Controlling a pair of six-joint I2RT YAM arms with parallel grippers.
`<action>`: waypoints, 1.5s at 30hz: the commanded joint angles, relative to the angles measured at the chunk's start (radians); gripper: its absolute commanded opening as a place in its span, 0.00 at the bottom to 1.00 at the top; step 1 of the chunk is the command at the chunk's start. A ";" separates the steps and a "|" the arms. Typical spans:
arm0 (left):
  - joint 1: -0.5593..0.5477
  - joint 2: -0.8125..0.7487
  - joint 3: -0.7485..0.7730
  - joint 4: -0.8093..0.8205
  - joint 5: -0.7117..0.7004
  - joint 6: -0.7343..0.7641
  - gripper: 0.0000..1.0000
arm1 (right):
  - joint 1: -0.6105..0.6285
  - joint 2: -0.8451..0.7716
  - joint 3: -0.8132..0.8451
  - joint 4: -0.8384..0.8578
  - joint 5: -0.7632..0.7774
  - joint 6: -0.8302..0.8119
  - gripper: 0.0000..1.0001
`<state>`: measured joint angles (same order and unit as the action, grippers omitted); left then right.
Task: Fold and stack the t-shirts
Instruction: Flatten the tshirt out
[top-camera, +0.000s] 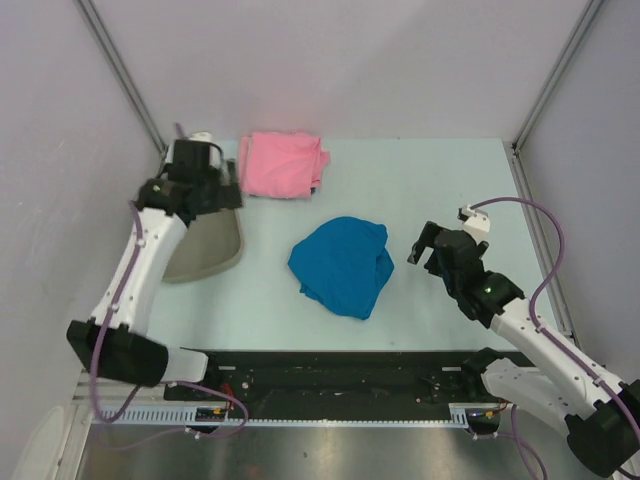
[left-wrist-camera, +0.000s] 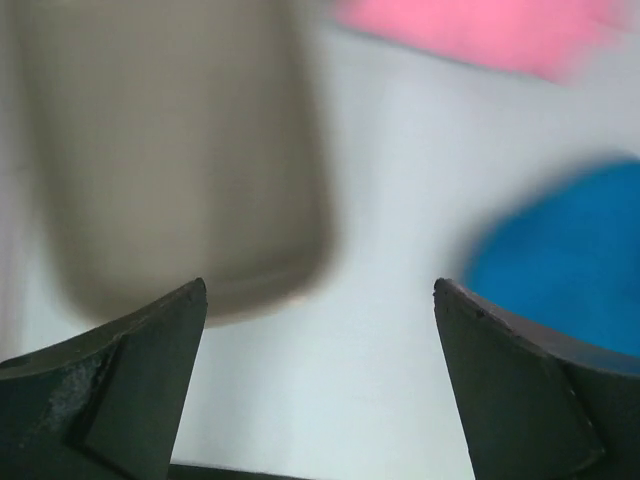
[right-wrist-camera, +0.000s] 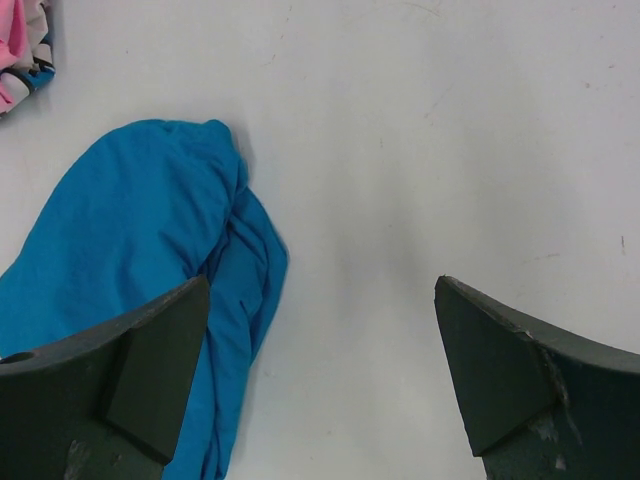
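Two shirts on desk (top-camera: 430, 180): pink tee (top-camera: 283, 165) approx folded at rear, blue tee (top-camera: 343, 265) crumpled mid; L jaws wide by tray (top-camera: 215, 250), R jaws wide, both empty

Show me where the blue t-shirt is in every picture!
Top external: the blue t-shirt lies crumpled in the middle of the table.
Left wrist: the blue t-shirt is a blurry patch at the right edge.
Right wrist: the blue t-shirt fills the left side.
Shared landmark: the pink t-shirt sits past the blue one in every view, at the top or in the top left corner.
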<state>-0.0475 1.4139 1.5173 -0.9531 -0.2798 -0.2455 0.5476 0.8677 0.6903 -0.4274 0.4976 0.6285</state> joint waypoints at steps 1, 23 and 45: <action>-0.239 -0.135 -0.188 0.107 0.183 -0.157 1.00 | 0.011 0.008 0.031 -0.006 0.065 -0.009 1.00; -0.418 0.189 -0.509 0.402 0.162 -0.515 1.00 | 0.054 0.047 0.041 -0.102 0.173 0.023 1.00; 0.021 0.243 -0.442 0.264 0.131 -0.430 1.00 | 0.149 0.201 0.040 -0.011 0.197 0.059 1.00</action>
<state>-0.1055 1.6402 1.0077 -0.6544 -0.1108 -0.7528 0.6876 1.0626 0.6926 -0.4900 0.6506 0.6624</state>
